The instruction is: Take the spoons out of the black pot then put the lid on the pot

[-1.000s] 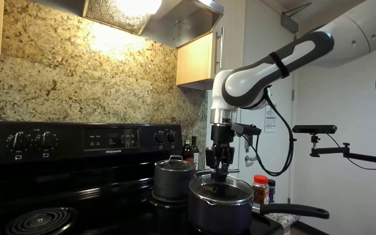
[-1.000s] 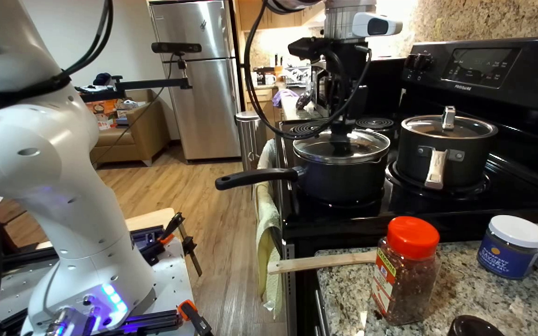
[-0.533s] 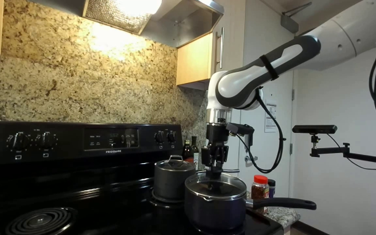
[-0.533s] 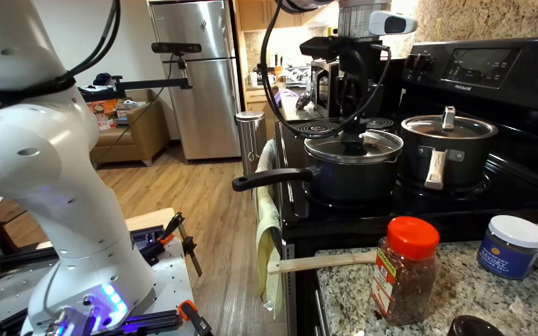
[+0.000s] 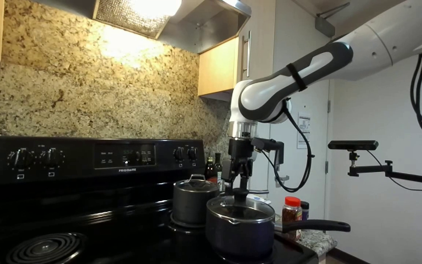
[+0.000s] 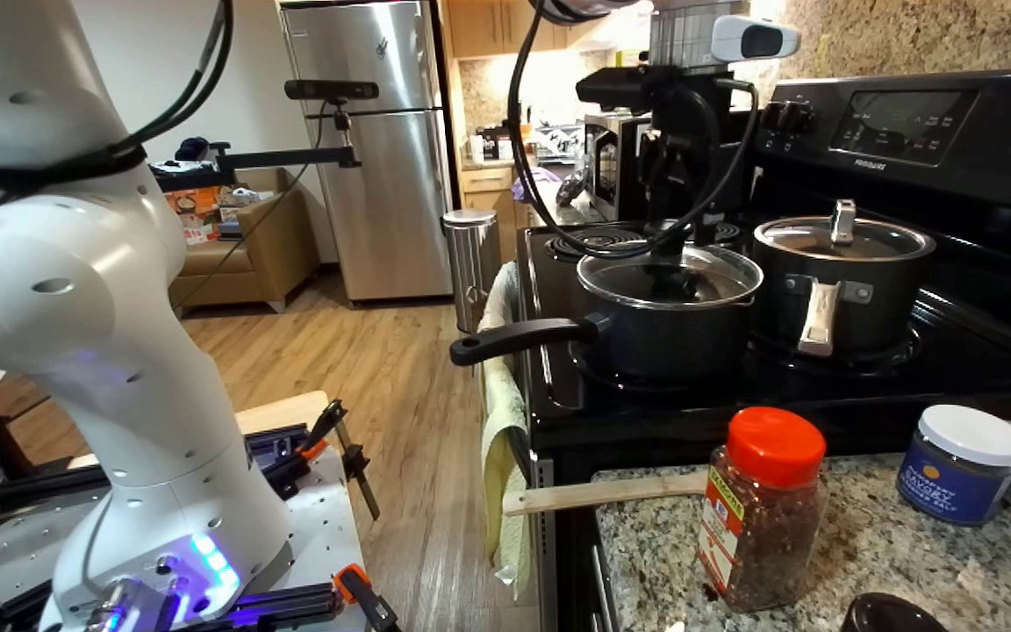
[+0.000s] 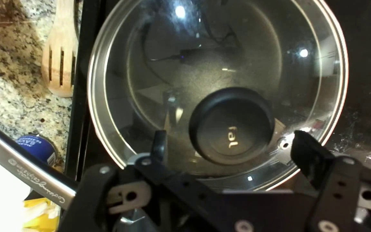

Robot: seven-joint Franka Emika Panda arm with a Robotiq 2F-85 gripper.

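In both exterior views the silvery glass lid [image 7: 204, 74] sits on the black pot [image 5: 240, 238], its rim lying level on the pot's top. Over the lid's black knob [image 7: 232, 125] my gripper [image 7: 228, 132] points straight down and stands open. Its fingers [image 7: 159, 145] are on either side of the knob, with a gap on each side in the wrist view. A slotted wooden spoon [image 7: 60, 61] lies on the counter left of the stove in the wrist view. A light wooden handle [image 6: 602, 492] juts past the counter's edge in an exterior view.
The smaller grey pot [image 5: 192, 205] with its own lid stands close beside the black pot. The black pot's handle [image 6: 523, 337] reaches out over the stove's edge. A red-capped spice jar [image 6: 766, 509] and a blue salt jar [image 6: 962, 465] stand on the counter.
The black pot and lid have slid with the gripper toward the grey pot. My gripper, which was closed on the knob, has opened and let go of it.
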